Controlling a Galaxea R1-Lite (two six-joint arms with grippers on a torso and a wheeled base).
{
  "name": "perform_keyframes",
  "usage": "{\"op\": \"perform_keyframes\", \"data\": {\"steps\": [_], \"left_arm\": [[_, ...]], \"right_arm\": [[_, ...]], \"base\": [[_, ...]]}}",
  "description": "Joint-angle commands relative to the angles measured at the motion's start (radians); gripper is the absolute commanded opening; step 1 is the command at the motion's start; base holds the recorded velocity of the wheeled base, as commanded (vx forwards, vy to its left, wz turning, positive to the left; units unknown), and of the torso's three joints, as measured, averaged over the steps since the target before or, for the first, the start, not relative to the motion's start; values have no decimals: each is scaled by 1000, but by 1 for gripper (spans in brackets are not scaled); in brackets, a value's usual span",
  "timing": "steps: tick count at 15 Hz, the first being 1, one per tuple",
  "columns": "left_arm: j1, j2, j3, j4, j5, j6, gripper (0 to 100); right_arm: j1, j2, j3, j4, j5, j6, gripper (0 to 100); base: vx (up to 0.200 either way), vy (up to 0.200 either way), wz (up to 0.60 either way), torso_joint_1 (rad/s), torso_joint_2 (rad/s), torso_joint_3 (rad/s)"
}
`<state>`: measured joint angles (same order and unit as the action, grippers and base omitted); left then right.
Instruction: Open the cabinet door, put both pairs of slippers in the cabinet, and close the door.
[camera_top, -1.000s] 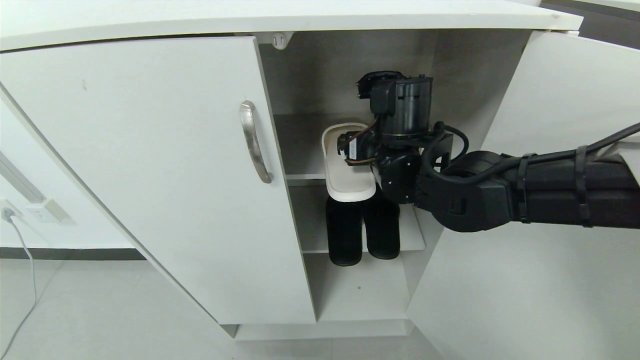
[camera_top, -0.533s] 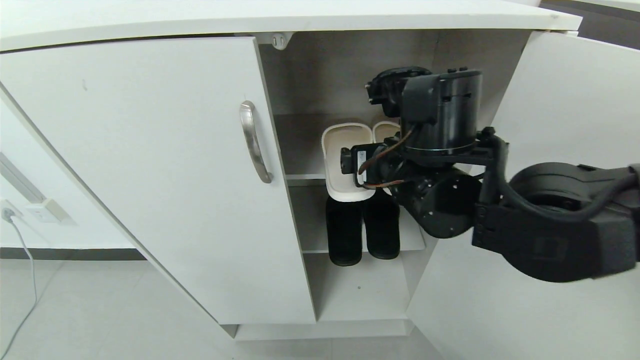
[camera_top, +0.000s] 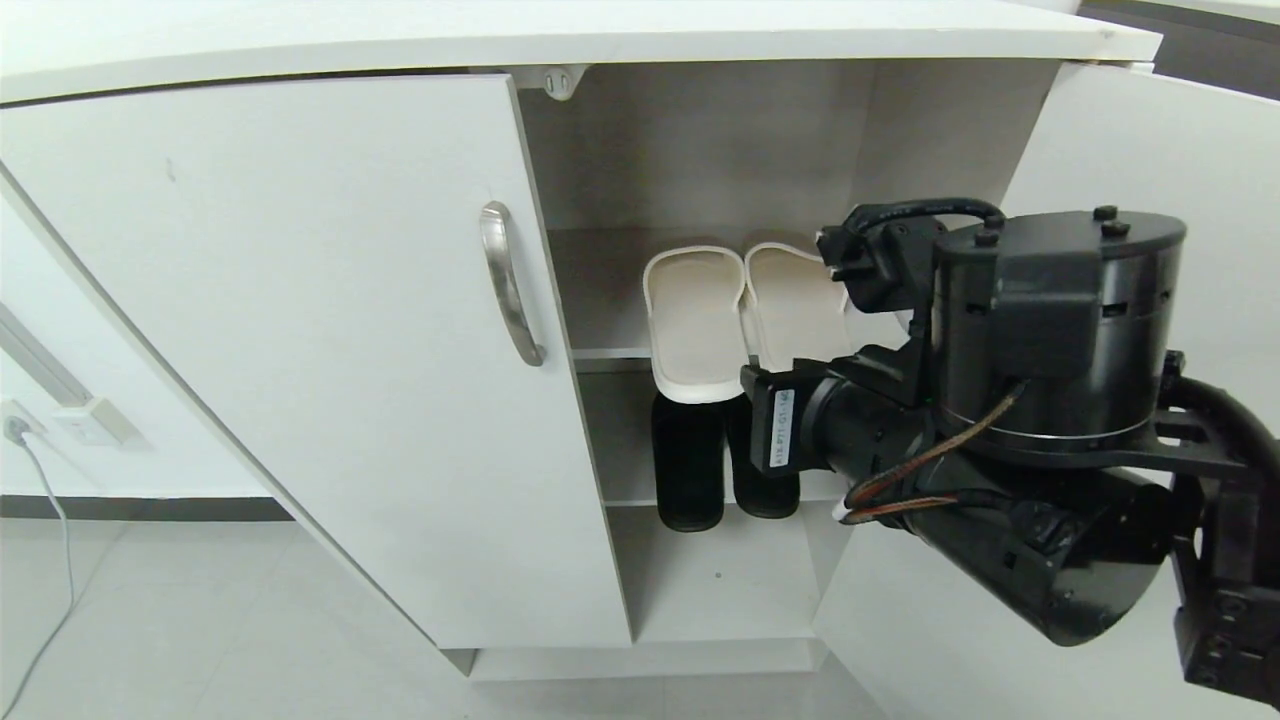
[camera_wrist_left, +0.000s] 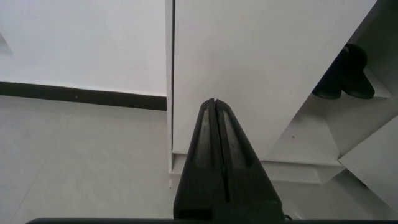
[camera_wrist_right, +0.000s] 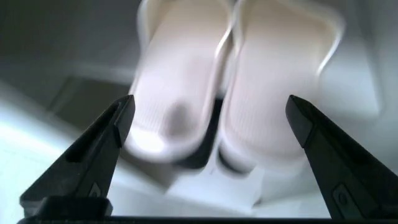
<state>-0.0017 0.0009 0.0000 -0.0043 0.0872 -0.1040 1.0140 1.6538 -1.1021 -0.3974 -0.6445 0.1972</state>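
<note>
A pair of white slippers (camera_top: 740, 310) lies side by side on the cabinet's upper shelf (camera_top: 600, 300), heels sticking out over its front edge. A pair of black slippers (camera_top: 725, 460) stands on the shelf below. My right arm (camera_top: 1040, 330) hangs in front of the open compartment, outside the cabinet. The right gripper (camera_wrist_right: 210, 106) is open and holds nothing, a short way in front of the white slippers (camera_wrist_right: 186, 81). My left gripper (camera_wrist_left: 214, 124) is shut and empty, well above the floor in front of the closed left door (camera_wrist_left: 261, 62); the black slippers (camera_wrist_left: 348, 71) lie off to its side.
The left door (camera_top: 300, 330) with its metal handle (camera_top: 508, 283) is closed. The right door (camera_top: 1130, 180) stands swung open beside my right arm. The cabinet's bottom compartment (camera_top: 720, 590) holds nothing. A wall socket with a cable (camera_top: 85, 420) is at the left.
My right arm has drawn back out of the cabinet toward the camera. The white slippers stay on the upper shelf, and both of them now show.
</note>
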Motion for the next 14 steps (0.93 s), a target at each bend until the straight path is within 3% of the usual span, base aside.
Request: {"op": "perform_keyframes", "data": {"steps": [1, 12, 14], "left_arm": [[0, 1, 0, 0, 0, -2, 0], [0, -1, 0, 0, 0, 0, 0], [0, 1, 0, 0, -1, 0, 0]], "right_arm": [[3, -11, 36, -24, 17, -4, 0], [18, 15, 51, -29, 20, -1, 0], [18, 14, 51, -31, 17, 1, 0]], "base": [[0, 0, 0, 0, 0, 0], [0, 0, 0, 0, 0, 0], [-200, 0, 0, 7, 2, 2]]}}
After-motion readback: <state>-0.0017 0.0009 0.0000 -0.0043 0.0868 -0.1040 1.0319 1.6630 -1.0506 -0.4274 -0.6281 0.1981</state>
